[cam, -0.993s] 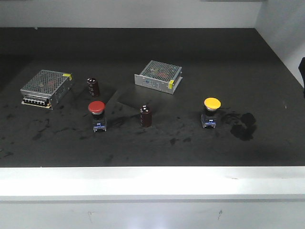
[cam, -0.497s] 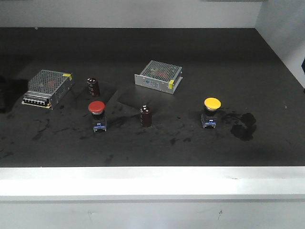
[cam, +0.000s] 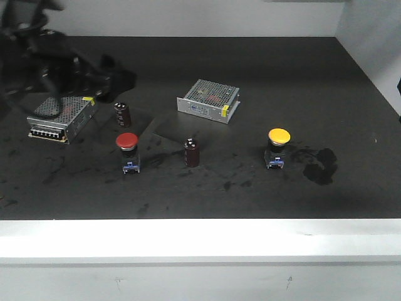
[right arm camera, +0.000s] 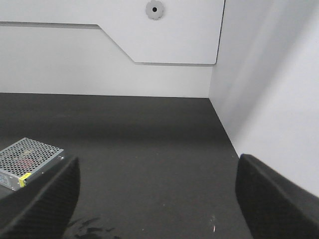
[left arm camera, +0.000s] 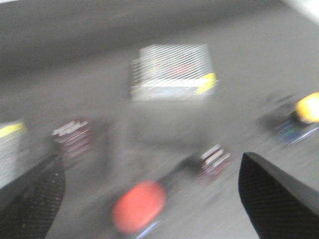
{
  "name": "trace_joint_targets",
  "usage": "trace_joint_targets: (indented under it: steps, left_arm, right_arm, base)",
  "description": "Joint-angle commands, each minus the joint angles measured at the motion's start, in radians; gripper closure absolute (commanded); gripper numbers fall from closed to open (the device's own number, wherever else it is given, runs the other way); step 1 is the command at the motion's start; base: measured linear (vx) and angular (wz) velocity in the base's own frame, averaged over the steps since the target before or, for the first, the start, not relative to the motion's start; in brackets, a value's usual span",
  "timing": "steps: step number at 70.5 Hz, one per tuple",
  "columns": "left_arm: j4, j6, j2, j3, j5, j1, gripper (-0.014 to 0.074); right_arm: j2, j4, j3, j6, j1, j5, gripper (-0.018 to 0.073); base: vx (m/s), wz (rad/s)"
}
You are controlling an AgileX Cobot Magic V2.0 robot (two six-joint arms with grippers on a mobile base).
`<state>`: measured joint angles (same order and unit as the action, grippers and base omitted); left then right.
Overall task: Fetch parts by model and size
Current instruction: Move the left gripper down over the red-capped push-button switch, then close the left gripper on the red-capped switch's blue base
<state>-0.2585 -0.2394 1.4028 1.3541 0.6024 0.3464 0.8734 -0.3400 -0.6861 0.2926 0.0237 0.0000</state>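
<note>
Hovering over the far left of the black table (cam: 250, 194), the left gripper (left arm camera: 149, 191) looks blurred, its fingers spread wide. The right gripper (right arm camera: 157, 199), close to the right wall (right arm camera: 279, 99), is also spread and holds nothing. The red button (cam: 127, 150) stands left of centre, with a dark cylinder (cam: 122, 114) just behind it and a mesh metal box (cam: 61, 116) further left. The yellow button (cam: 279, 146) stands alone on the right with bare table around it. A bare strip separates both buttons from the white near edge (cam: 200, 238).

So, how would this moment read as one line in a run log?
left gripper open, facing red switch | right gripper open, empty | yellow switch untouched
</note>
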Motion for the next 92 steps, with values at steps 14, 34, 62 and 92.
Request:
trace_joint_targets:
  steps: [14,34,62,92]
  left_arm:
    - [0.365,0.496,0.172,0.287,0.282,0.069,-0.0027]
    - [0.425,0.560,0.407,0.566,0.639,0.080,-0.0012]
    - [0.375,0.657,0.544,0.591,0.636,0.080,-0.0010]
    - [0.378,0.727,0.616,0.586,0.636,0.080,0.0011]
  right_arm:
    - [-0.005,-0.006,-0.033,-0.002,-0.004,-0.077,-0.0034]
    - [0.008,-0.006,-0.033,-0.002,-0.034,-0.075,-0.0034]
    - [0.048,-0.006,-0.033,-0.002,-0.115,-0.070,-0.0034]
    - [0.048,-0.007,-0.033,-0.002,-0.115,-0.068,-0.0034]
  base:
    - [0.00,0.00]
    - [0.00,0.00]
    - [0.00,0.00]
    - [0.00,0.00]
